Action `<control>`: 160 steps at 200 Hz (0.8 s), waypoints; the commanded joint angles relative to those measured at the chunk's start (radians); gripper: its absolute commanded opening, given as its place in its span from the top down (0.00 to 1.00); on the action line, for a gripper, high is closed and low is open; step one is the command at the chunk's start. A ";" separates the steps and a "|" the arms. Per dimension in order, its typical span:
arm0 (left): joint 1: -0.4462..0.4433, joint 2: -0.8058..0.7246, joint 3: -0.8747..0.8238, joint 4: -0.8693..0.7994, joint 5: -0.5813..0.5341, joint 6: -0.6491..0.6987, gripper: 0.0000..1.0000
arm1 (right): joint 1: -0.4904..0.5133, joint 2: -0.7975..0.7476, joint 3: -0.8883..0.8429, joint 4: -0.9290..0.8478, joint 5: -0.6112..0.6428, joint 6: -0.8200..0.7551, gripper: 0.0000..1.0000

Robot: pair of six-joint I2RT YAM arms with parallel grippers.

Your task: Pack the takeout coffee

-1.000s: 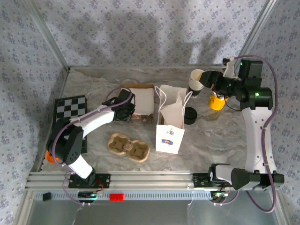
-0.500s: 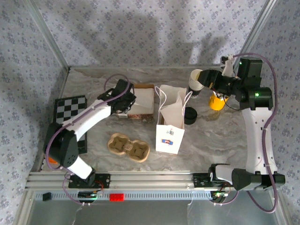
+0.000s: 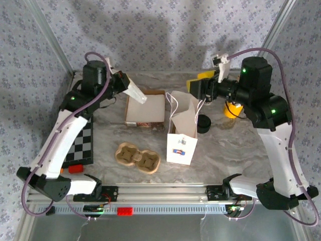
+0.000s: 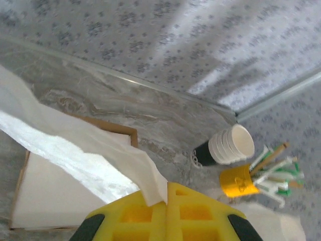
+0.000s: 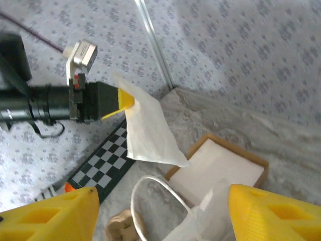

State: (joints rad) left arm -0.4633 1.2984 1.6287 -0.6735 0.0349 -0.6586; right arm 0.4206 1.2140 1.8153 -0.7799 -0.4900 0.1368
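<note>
Left gripper [image 3: 124, 80] clamped on a white napkin [image 3: 136, 92] over the cardboard tray [image 3: 131, 116]. Right gripper [image 3: 199, 84] jaws apart, empty, above the paper bag [image 3: 183, 131].

The left pincer [image 3: 124, 82] is held shut at 11 o'clock; the right pincer [image 3: 198, 84] is spread wide at 1 o'clock.

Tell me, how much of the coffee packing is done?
Little looks done: the white paper bag stands open, and the cardboard cup tray beside it is empty. In hand: the left gripper is shut on a white napkin, held up near the napkin box. The right gripper hangs open by the bag's top. Left, I'd guess: napkin and coffee into the bag.
</note>
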 commanded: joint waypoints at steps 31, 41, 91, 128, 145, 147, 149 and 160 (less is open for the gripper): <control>0.015 -0.041 0.193 -0.283 0.235 0.259 1.00 | 0.207 0.055 0.027 0.098 0.105 -0.340 0.24; 0.016 -0.047 0.216 -0.310 0.267 0.274 1.00 | 0.258 0.073 0.030 0.091 0.153 -0.402 0.22; 0.017 -0.076 0.279 -0.387 0.362 0.301 1.00 | 0.439 0.152 -0.001 0.152 0.283 -0.651 0.07; 0.017 -0.093 0.271 -0.368 0.437 0.289 1.00 | 0.493 0.202 -0.039 0.249 0.299 -0.725 0.00; 0.017 -0.102 0.259 -0.342 0.496 0.281 1.00 | 0.495 0.216 -0.060 0.309 0.299 -0.731 0.00; 0.017 -0.104 0.255 -0.336 0.502 0.281 1.00 | 0.495 0.219 -0.059 0.311 0.297 -0.730 0.00; 0.017 -0.106 0.252 -0.330 0.505 0.278 1.00 | 0.494 0.222 -0.058 0.314 0.295 -0.730 0.00; 0.017 -0.114 0.239 -0.308 0.527 0.272 1.00 | 0.495 0.237 -0.050 0.314 0.260 -0.738 0.00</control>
State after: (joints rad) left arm -0.4515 1.2167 1.8790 -1.0286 0.4587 -0.3855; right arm 0.9123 1.4326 1.7630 -0.5518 -0.2195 -0.5488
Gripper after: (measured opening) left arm 0.045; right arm 0.998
